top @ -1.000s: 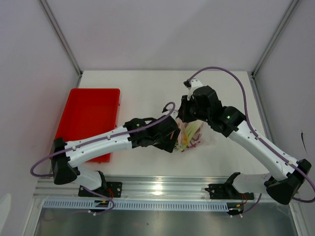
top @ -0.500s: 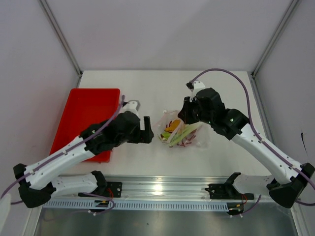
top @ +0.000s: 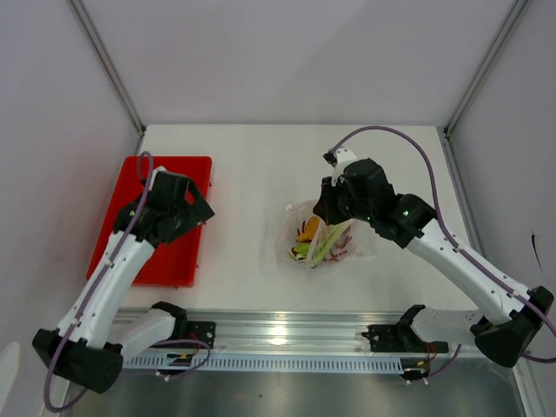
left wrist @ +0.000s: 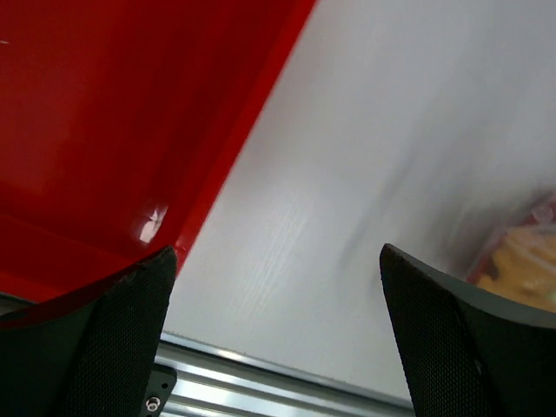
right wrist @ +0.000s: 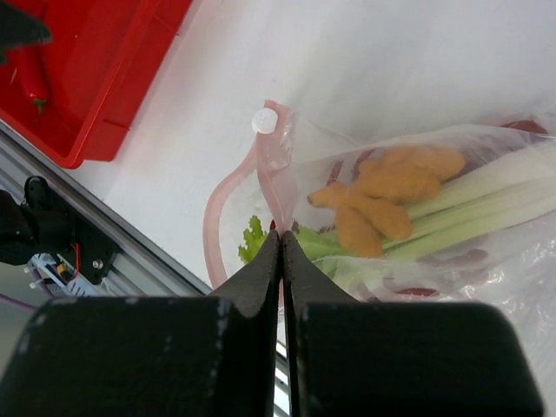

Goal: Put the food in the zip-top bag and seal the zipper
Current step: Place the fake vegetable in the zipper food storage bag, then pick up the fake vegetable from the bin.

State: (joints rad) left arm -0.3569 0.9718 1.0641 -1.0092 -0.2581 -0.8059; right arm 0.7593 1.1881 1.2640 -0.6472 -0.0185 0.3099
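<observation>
The tray (top: 174,178) on the left holds a chili (right wrist: 30,78); the left fingers (left wrist: 95,347) hang spread and empty over its edge; on the counter (top: 252,165) sits the bag (top: 352,248), mouth open, holding an orange piece (right wrist: 391,187) and green stalks (right wrist: 469,208); the right fingers (right wrist: 252,282) pinch its zipper (right wrist: 274,187) below the white slider (right wrist: 263,120); the film looks light, floppy and slippery, so the stiffer strip seems the best hold.

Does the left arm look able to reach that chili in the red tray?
Probably yes. The left gripper is open above the tray's right edge, and the chili lies bare on the tray floor with nothing on it. The right gripper pinches the bag.
</observation>
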